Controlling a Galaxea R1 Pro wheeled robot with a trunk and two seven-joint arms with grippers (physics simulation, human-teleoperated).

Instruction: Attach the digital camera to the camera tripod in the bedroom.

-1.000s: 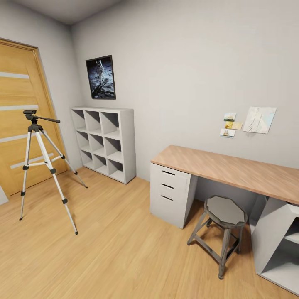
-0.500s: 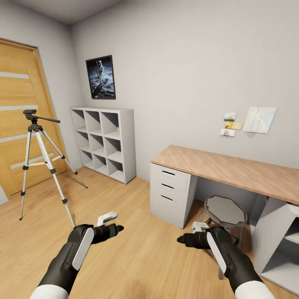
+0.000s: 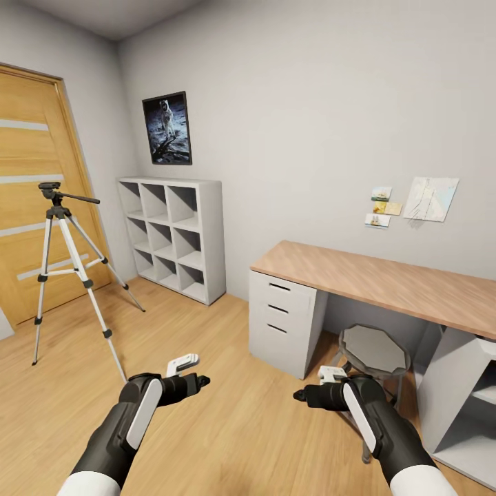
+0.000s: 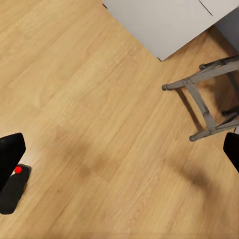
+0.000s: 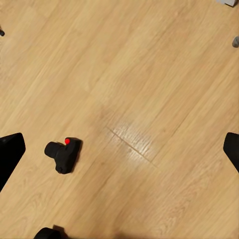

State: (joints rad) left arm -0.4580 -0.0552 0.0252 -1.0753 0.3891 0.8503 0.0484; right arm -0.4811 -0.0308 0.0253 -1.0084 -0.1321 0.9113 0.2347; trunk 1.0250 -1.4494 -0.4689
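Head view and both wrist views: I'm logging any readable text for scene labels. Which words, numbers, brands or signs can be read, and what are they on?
No text can be read anywhere.
Framed astronaut poster: picture only, no lettering visible.
Small cards and pale sketch sheet pinned on the grey wall: too small to read.
Small black digital camera with a red dot on the wood floor: no brand mark visible.
Silver-legged camera tripod: no markings visible.

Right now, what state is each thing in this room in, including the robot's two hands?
Digital camera: lying on the wood floor, not held.
Camera tripod: standing upright with legs spread, nothing on its head.
Door: shut.
Desk drawers: shut.
Stool: upright beside the desk.
Left hand: open, empty.
Right hand: open, empty.
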